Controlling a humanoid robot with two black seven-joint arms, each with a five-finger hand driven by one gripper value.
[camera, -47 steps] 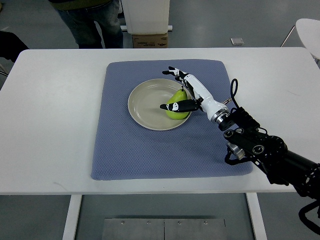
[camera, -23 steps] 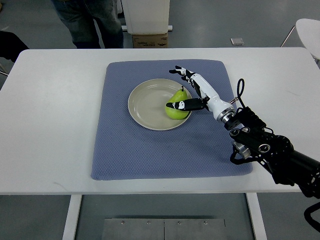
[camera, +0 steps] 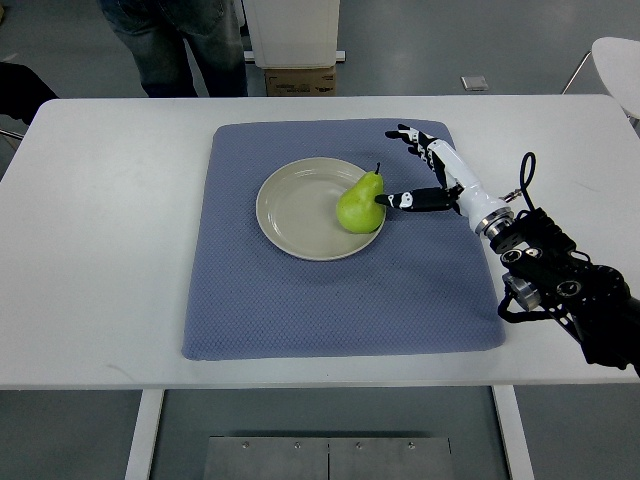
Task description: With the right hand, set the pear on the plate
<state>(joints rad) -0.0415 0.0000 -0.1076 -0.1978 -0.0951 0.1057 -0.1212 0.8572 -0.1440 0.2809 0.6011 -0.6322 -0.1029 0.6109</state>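
the pear (camera: 360, 204) leaned to the right on the right part of the plate (camera: 290, 210), which sat on the blue mat (camera: 250, 300) toward the far middle of the tabletop (camera: 100, 250). the right hand (camera: 432, 175) hung just right of the fruit with its fingers (camera: 408, 133) spread and grasping nothing, though the thumb tip looked to be touching or almost touching the pear's side. the step in hand seemed to be the withdrawal, best done by drawing the hand straight toward the right edge, thumb clear, so the pear would not be tipped or rolled off the rim.

Green pear (camera: 361, 204) leans to the right on beige plate's (camera: 290, 208) right side.
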